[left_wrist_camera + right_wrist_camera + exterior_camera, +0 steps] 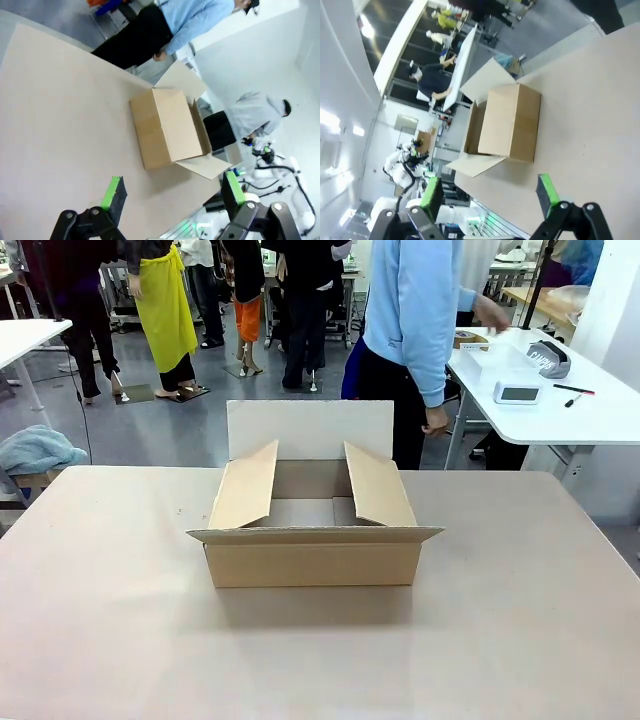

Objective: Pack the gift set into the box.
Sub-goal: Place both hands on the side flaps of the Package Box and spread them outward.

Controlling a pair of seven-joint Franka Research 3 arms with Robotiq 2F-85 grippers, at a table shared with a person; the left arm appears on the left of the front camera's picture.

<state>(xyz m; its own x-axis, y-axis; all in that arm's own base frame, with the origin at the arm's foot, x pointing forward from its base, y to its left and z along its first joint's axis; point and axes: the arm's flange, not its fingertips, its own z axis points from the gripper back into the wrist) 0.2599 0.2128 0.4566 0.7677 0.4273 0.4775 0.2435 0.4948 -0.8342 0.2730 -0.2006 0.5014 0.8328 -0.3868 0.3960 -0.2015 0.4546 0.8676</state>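
The low brown corrugated cardboard box [312, 563] sits in the middle of the beige table [520, 620], its long side facing the robot. It is plain and unprinted, and all four top flaps are open. The far flap stands upright and shows a paler, whitish inner face. The two short side flaps slant upward over the opening. The near flap is folded out flat toward the robot's side. Between the flaps, the box's cardboard floor shows.

In the left wrist view the box [165, 127] lies well ahead of the left gripper [172, 181]. That gripper's black fingers with green pads are spread wide and have nothing between them. In the right wrist view the right gripper [489, 185] is spread just as wide and also carries nothing. The box [512, 122] rests on the table well beyond its fingertips.

A person in a light blue long-sleeved top and dark trousers [410, 310] stands at the far side, to the right of the box, and is turned toward a white side table [600, 420]. One hand [435, 422] hangs by the hip and the other [490, 312] reaches over the side table. Under that hand lies a flat white rectangular case [495, 362], probably the gift set, though it is too small to make out its panels. Just beside it are a small white device with a screen [518, 392], a grey object [548, 358] and a black pen [573, 390].
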